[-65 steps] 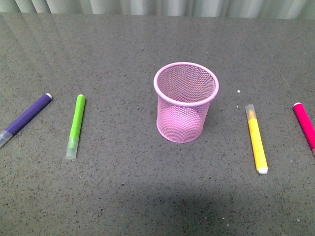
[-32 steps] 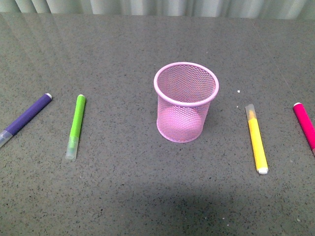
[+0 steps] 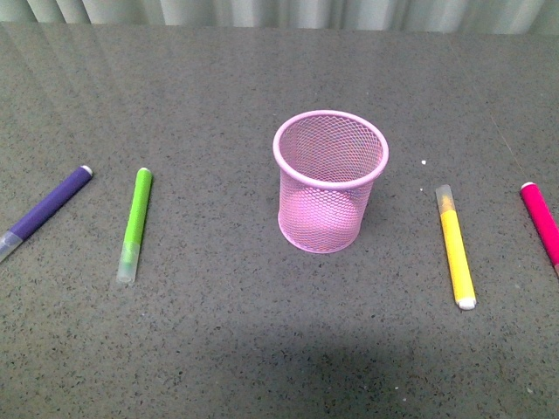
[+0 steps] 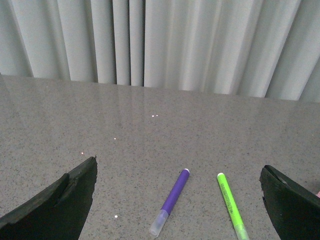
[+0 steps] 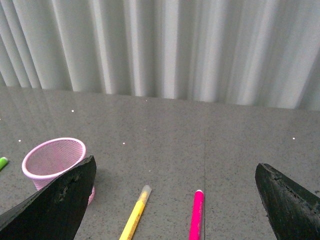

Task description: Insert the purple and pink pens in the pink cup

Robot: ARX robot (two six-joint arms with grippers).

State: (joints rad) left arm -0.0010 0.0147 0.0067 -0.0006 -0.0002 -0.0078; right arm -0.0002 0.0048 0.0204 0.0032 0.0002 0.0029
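Front view: neither arm shows. The cup point(image 3: 323, 209) stands upright mid-table, empty. The purple pen point(image 3: 51, 207) lies far left and the pink pen point(image 3: 541, 218) at the right edge, partly cut off. A green marker point(image 3: 135, 223) and a yellow marker point(image 3: 456, 249) lie between them and the cup.

Left wrist view: the left gripper point(image 4: 178, 165) is spread wide and empty. The purple pen lies ahead between its fingers, long axis running roughly away, clear cap nearest.

Right wrist view: the right gripper point(image 5: 176, 163) is likewise spread and empty, with the pink pen ahead, lengthwise away. Each arm looks nearer its own pen.
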